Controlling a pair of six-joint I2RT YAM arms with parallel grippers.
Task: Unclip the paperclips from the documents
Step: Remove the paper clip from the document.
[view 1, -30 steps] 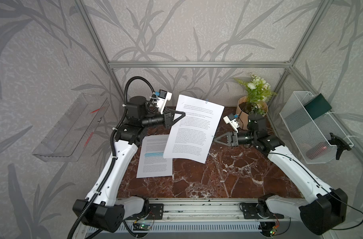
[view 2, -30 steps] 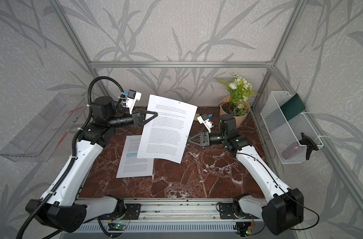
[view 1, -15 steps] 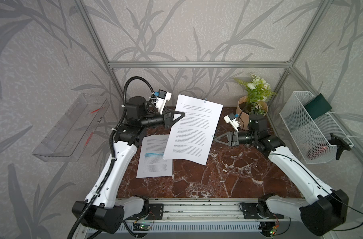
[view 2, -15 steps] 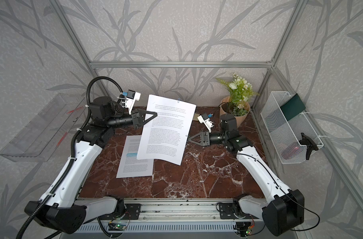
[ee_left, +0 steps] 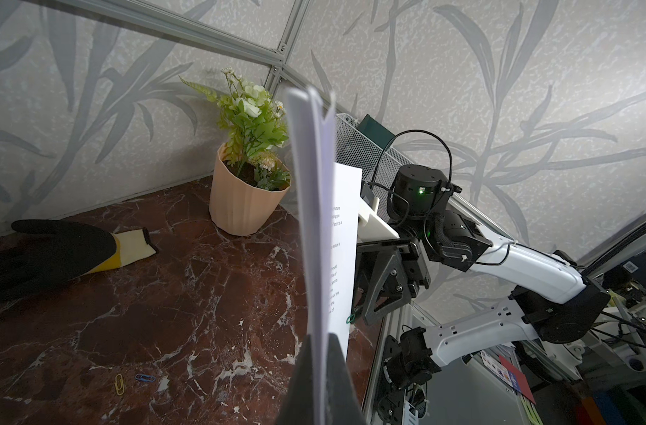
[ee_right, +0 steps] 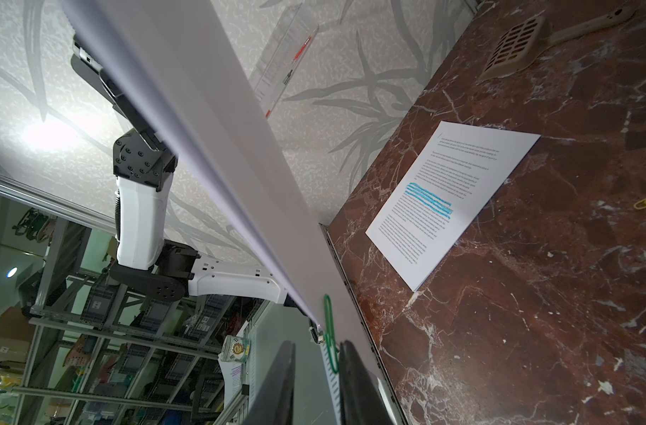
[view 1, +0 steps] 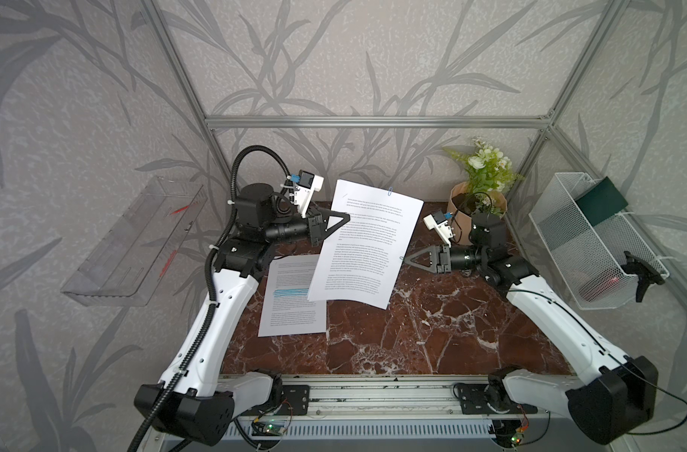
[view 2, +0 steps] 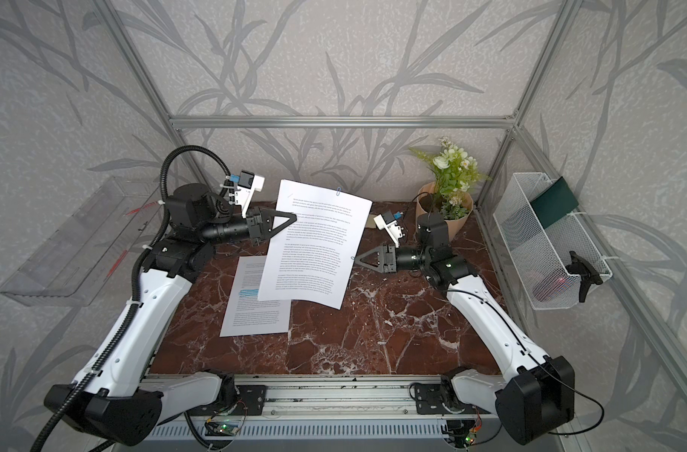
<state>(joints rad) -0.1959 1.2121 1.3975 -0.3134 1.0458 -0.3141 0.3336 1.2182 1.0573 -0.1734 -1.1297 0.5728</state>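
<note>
Unclipping green paperclip (ee_right: 328, 323) from raised document (view 1: 367, 242).
Sheets clamped in left gripper (view 1: 345, 216); right gripper (ee_right: 317, 346) gapes, seemingly astride clip: pinch, slide straight off.

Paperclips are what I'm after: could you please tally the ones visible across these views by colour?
Blue: 2, a blue paperclip on the top edge of the lifted document and a loose blue paperclip on the table
Green: 1, a green paperclip on the lifted document's side edge
Yellow: 1, a yellow paperclip loose on the table
Total: 4
</note>
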